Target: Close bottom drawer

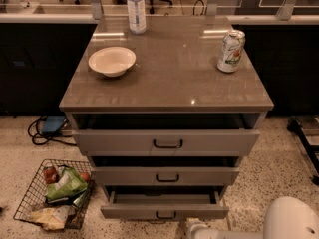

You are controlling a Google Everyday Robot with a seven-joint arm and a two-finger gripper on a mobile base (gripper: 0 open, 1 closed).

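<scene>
The bottom drawer point(164, 210) is the lowest of three grey-beige drawers in the cabinet. It is pulled out past the two above, so a strip of its grey tray shows, and a small black bar handle point(166, 215) sits on its flat front. My gripper point(195, 228) is at the bottom edge of the view, just below and right of that front, with only its white top showing. The white arm point(289, 223) fills the lower right corner.
On the cabinet top stand a white bowl point(111, 60), a water bottle point(135, 8) and a drink can point(231, 51). A wire basket point(52, 193) of snacks lies on the floor at the left. Cables point(42, 131) trail behind it. A dark frame point(304, 143) stands at the right.
</scene>
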